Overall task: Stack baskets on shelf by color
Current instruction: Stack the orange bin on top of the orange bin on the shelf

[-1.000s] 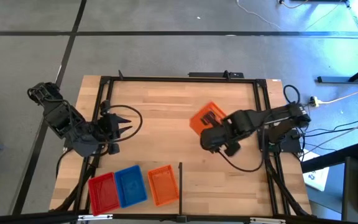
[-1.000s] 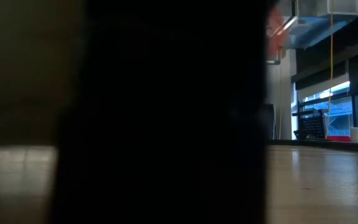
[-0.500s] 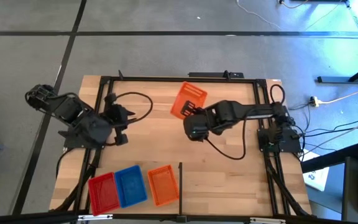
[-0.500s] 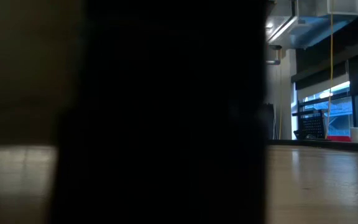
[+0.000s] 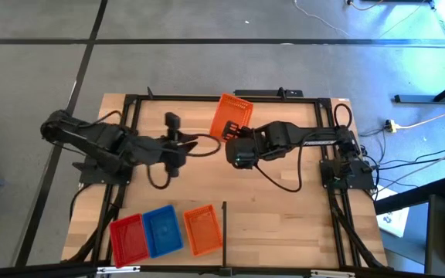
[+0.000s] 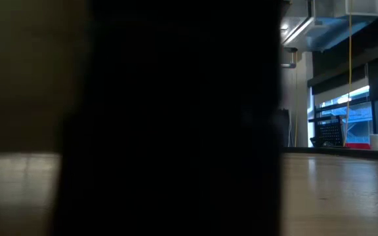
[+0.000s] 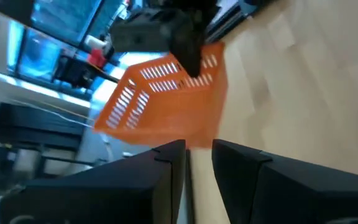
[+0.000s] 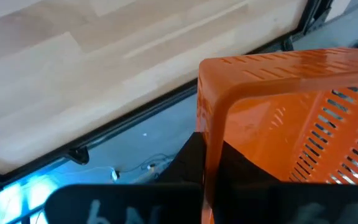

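The right gripper (image 5: 232, 144) is clamped on the rim of an orange basket (image 5: 231, 116), holding it lifted and tilted above the far middle of the table (image 5: 284, 224); in the right wrist view the basket (image 8: 291, 118) fills the space between that arm's fingers, its slotted wall turned sideways. The left gripper (image 5: 182, 147) reaches toward it from the left side, close beside the right gripper, its fingers (image 7: 160, 165) parted by a narrow gap and holding nothing, with the lifted basket (image 7: 166, 106) just ahead of their tips in the left wrist view. Well apart from both, at the near left edge of the table, three more baskets lie flat side by side: a red basket (image 5: 128, 237), a blue basket (image 5: 162, 230) and a second orange basket (image 5: 202, 228), with a thin black divider bar (image 5: 224, 224) just to the right of that last one. The low view is mostly blocked by something dark close to the camera.
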Controlling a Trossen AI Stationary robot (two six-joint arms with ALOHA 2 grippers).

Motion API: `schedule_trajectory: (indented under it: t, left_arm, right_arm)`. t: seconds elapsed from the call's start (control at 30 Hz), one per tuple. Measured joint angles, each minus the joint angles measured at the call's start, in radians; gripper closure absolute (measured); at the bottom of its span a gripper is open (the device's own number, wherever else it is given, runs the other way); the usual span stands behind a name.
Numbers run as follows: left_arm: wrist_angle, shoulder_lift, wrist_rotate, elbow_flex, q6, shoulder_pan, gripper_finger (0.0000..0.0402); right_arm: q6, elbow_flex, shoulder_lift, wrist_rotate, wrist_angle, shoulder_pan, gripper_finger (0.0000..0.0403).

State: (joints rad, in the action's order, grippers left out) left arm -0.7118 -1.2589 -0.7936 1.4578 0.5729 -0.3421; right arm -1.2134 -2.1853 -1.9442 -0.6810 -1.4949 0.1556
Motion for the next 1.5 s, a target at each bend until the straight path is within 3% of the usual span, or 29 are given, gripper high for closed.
schedule_trajectory:
  t: [0.37, 0.6, 0.9, 1.23, 1.5]
  left_arm:
    - [0.043, -0.095, 0.128, -0.001, 0.269, 0.1, 0.0327]
    - [0.145, -0.105, 0.143, 0.0, 0.276, 0.144, 0.0327]
    - [0.145, -0.115, 0.189, 0.0, 0.264, 0.192, 0.0327]
    - [0.203, -0.114, 0.202, 0.002, 0.248, 0.159, 0.0327]
    - [0.142, -0.114, 0.203, 0.028, 0.188, 0.135, 0.0327]
  right_arm:
    - [-0.041, 0.0, 0.0, -0.045, 0.003, 0.002, 0.0403]
    - [-0.049, 0.0, 0.0, -0.044, 0.003, 0.002, 0.0403]
    - [-0.05, 0.0, 0.0, -0.044, 0.011, 0.002, 0.0403]
    - [-0.048, 0.0, 0.0, -0.045, 0.011, 0.001, 0.0403]
    - [-0.047, 0.0, 0.0, -0.071, 0.011, 0.001, 0.0403]
